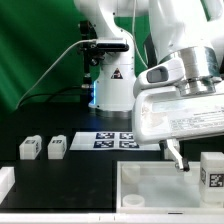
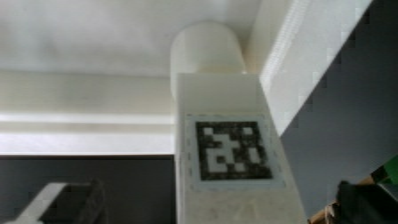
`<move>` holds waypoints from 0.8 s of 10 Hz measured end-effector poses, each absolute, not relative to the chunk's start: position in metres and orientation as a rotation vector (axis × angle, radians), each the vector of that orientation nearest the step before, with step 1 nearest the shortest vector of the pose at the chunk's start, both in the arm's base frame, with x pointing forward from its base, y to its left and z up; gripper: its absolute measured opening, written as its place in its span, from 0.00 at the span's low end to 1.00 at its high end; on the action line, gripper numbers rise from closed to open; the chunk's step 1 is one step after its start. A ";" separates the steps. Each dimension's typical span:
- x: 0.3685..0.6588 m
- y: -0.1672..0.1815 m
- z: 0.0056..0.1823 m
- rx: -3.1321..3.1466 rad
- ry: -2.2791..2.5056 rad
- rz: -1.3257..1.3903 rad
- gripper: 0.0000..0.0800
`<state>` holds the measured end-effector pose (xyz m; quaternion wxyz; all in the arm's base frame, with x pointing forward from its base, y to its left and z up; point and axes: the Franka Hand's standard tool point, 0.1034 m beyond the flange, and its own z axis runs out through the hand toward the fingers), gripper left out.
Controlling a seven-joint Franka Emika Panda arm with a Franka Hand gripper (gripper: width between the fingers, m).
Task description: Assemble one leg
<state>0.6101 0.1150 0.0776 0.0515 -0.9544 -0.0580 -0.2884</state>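
Here we see the end effector [image 1: 176, 157] hanging low over the far edge of the large white panel [image 1: 150, 190], which lies flat on the black worktop [image 1: 60, 180] at the front of the exterior view. Only one dark-tipped finger [image 1: 177, 158] shows below the bulky white hand. The other finger is hidden, but the end effector stands open and grips nothing.

The leg [image 1: 211, 170] is near the exterior view's right edge, just beside that finger, with a narrow gap visible between them. It looks upright, its black-and-white tag faces the camera, and the frame cuts off part of it. It rests on the panel, not on the worktop behind it.

In the wrist view the leg [image 2: 228, 150] fills the middle as a long white block with a rounded end, and its tag shows clearly on the face turned to the camera. Behind it we see the panel's white surface and a raised wall [image 2: 294, 60], with dark worktop off to one side. Both fingers show there.

Two more legs [image 1: 28, 148] [image 1: 56, 147] sit side by side, well apart at the exterior view's left. The marker board [image 1: 112, 140] lies between them and the arm's hand.
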 end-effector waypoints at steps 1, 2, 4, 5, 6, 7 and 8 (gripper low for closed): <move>0.610 0.113 0.077 -2.908 -0.167 -0.863 0.81; 0.607 0.108 0.078 -2.926 -0.115 -0.755 0.81; 0.614 0.109 0.091 -2.935 -0.080 -0.688 0.81; 0.615 0.109 0.085 -2.950 -0.047 -0.530 0.81; 0.614 0.113 0.085 -2.955 -0.008 -0.342 0.81; 0.617 0.118 0.086 -2.960 0.000 -0.176 0.81; 0.618 0.119 0.086 -2.963 -0.002 -0.037 0.81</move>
